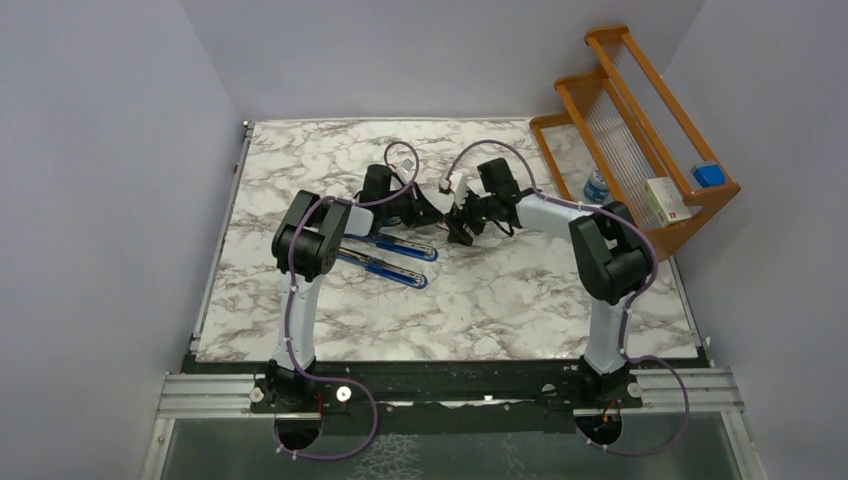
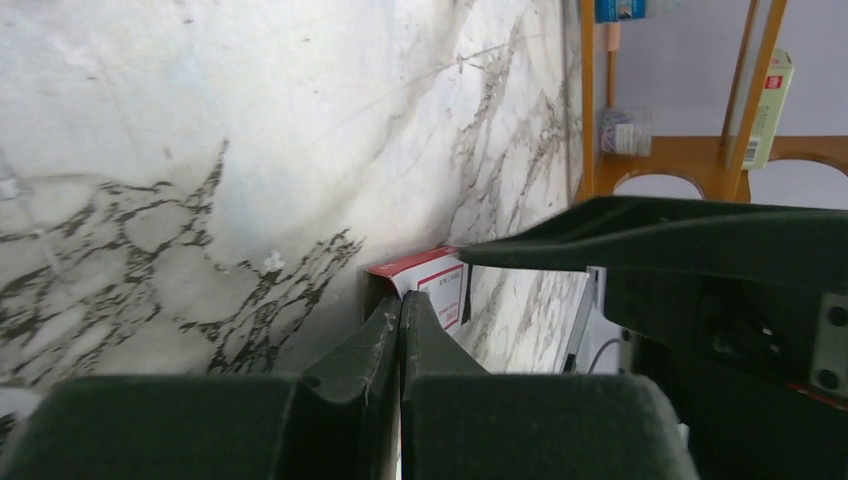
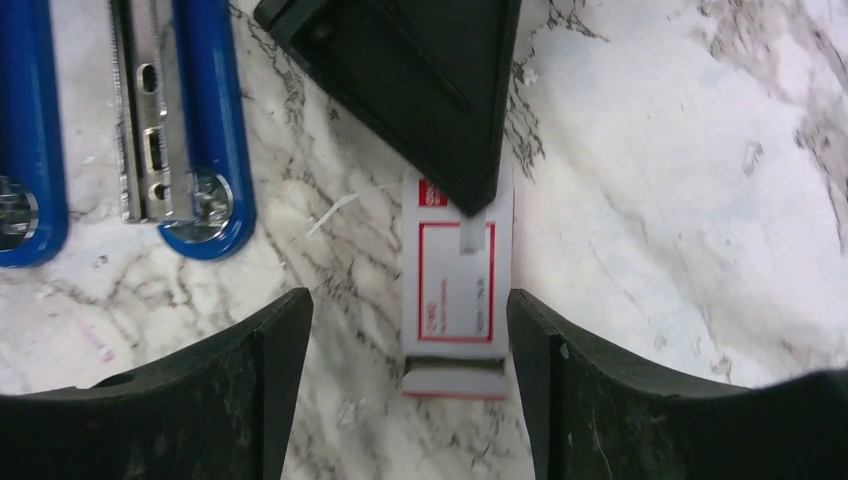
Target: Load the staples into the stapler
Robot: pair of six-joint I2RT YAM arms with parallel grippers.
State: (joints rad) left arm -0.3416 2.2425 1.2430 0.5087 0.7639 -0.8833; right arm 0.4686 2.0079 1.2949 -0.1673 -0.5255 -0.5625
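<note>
Early stage imo. stapler point(image 3: 205, 120) lies opened flat on table point(image 3: 700, 150), metal channel point(image 3: 140, 100) exposed, no strip in it afaict. staple box point(image 3: 455, 300) sits on the marble near the stapler, between both grippers, no loose strip visible. L gripper point(image 3: 472, 195) jaws closed, tip on box's far end; pinching a flap or not, can't tell. R gripper point(image 3: 405, 305) jaws wide, straddling box w/ gaps each side, holding nothing. Left to do: get strip out, seat in channel, close stapler

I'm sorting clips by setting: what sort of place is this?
Probably a robot test booth: plain walls box in a marble-patterned table, left arm and right arm bolted to a metal rail.
</note>
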